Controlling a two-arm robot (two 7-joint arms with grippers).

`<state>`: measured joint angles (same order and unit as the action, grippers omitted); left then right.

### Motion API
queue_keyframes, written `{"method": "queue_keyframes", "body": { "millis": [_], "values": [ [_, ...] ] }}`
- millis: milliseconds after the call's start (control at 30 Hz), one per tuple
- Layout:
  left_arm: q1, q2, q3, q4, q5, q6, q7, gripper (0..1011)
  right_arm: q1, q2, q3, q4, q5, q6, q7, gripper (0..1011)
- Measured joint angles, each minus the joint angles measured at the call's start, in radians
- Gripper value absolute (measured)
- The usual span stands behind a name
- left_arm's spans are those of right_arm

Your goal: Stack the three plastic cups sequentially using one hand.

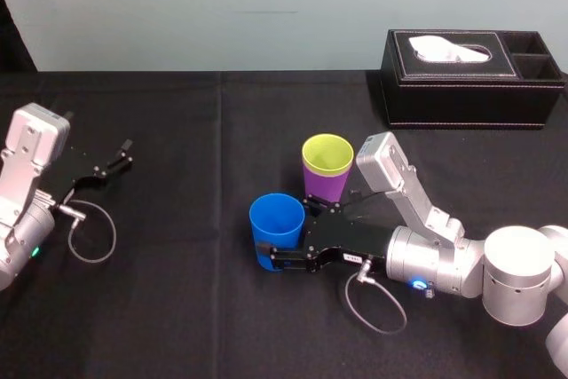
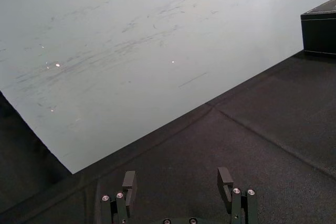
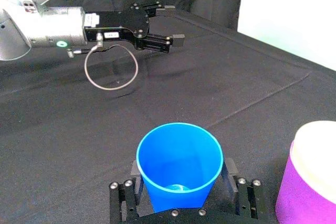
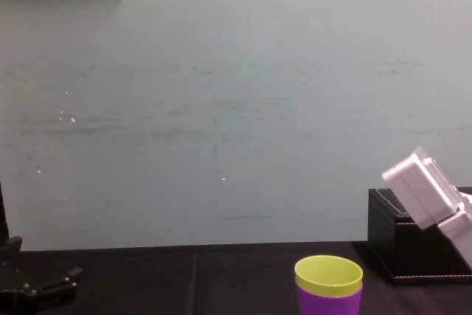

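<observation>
right hand closes on the blue cup beside the nested pair

the right hand (image 1: 288, 235) lies low over the black tabletop (image 1: 177, 308), reaching from the robot's right toward the middle. it is closing on the blue cup (image 1: 277, 224). in the right wrist view the two thin fingers (image 3: 131, 170) are at opposite sides of the blue cup (image 3: 179, 163), near its lower part. the cup is upright with its mouth open upward, and its base is at the level of the cloth; whether it rests on the cloth or is just lifted, i cannot tell.

just beside it, a little farther from the robot and to its right, stands the purple cup (image 1: 324, 188). the yellow-green cup (image 1: 327, 155) is nested inside it, so that its rim and a short band of wall stand above the purple rim. from the chest view the same pair is seen from the side, yellow-green cup (image 4: 329, 274) on top and purple cup (image 4: 328, 302) below. the blue cup and the pair are near but apart.

the left hand (image 1: 111, 164) is parked far on the robot's left, above the tabletop and well apart from all cups. its fingers (image 2: 128, 182) are released, with a wide gap between them.

a black tissue box (image 1: 461, 90) stands at the far right edge of the tabletop.
</observation>
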<state>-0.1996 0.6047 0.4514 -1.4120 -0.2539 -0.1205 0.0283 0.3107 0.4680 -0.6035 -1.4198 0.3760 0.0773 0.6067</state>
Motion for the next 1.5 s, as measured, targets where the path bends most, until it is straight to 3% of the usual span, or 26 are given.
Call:
{"method": "queue_keyframes", "body": {
  "millis": [233, 367, 500, 667, 867, 1067, 1500],
  "values": [
    [0.000, 0.000, 0.000, 0.000, 0.000, 0.000, 0.000, 1012, 0.000, 0.001, 0.000, -0.001, 0.000, 0.000, -0.001, 760],
    [0.000, 0.000, 0.000, 0.000, 0.000, 0.000, 0.000, 1011, -0.001, 0.001, 0.000, -0.001, 0.000, 0.000, -0.001, 737],
    [0.000, 0.000, 0.000, 0.000, 0.000, 0.000, 0.000, 1011, -0.001, 0.003, 0.000, -0.006, 0.000, 0.001, -0.001, 724],
    [0.000, 0.000, 0.000, 0.000, 0.000, 0.000, 0.000, 1011, -0.009, 0.026, 0.006, -0.061, 0.000, 0.012, 0.000, 724],
    [0.000, 0.000, 0.000, 0.000, 0.000, 0.000, 0.000, 1011, -0.012, 0.065, 0.019, -0.149, 0.007, 0.050, 0.002, 724],
    [0.000, 0.000, 0.000, 0.000, 0.000, 0.000, 0.000, 1011, 0.020, 0.102, 0.036, -0.218, 0.025, 0.110, 0.007, 724],
    [0.000, 0.000, 0.000, 0.000, 0.000, 0.000, 0.000, 1011, 0.107, 0.136, 0.073, -0.223, 0.064, 0.159, -0.001, 724]
  ]
}}
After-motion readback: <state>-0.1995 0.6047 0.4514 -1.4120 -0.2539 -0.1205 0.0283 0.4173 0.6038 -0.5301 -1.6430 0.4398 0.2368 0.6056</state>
